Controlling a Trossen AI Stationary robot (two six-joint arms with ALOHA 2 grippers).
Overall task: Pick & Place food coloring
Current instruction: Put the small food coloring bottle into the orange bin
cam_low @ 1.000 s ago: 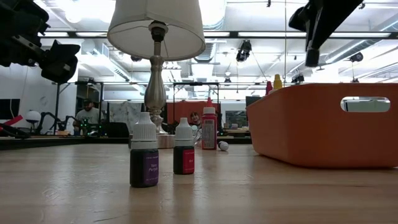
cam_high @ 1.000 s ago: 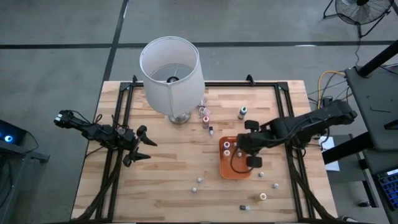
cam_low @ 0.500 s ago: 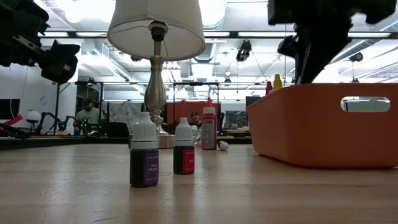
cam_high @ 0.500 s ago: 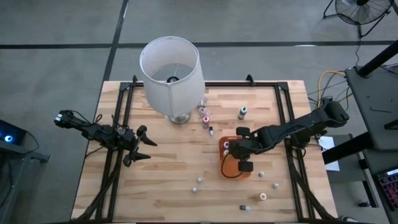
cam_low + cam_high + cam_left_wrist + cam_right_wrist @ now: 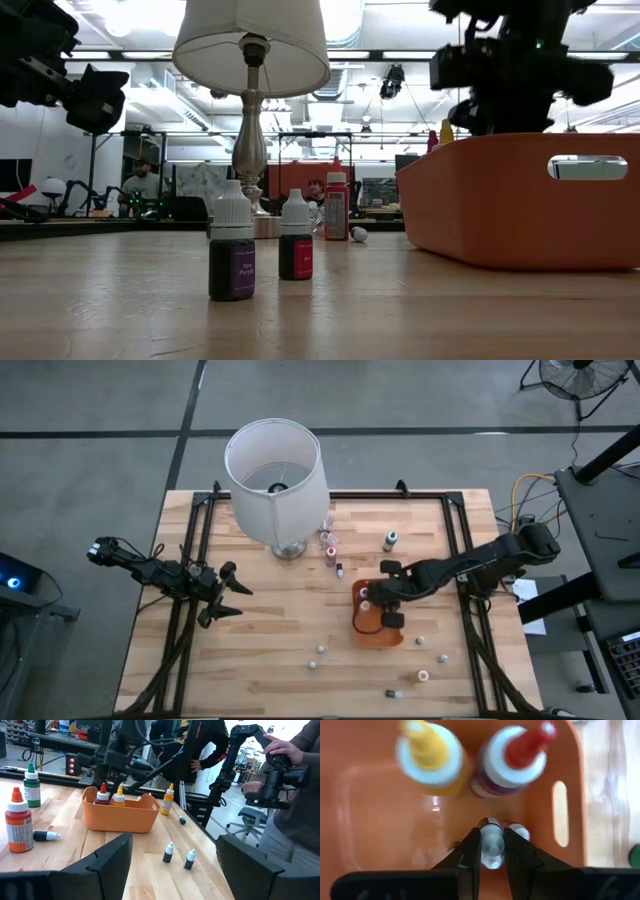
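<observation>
Mostly claw-hidden small bottle (image 5: 492,845) over tray (image 5: 380,820)

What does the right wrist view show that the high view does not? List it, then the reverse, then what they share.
Only the right wrist view: the right gripper shut on a small bottle inside the orange tray, beside a yellow-capped bottle and a red-capped bottle.
Only the high view: the lamp, loose bottles on the table, and the left gripper open, waiting at the left.
Both: the tray and the right gripper over it.
</observation>
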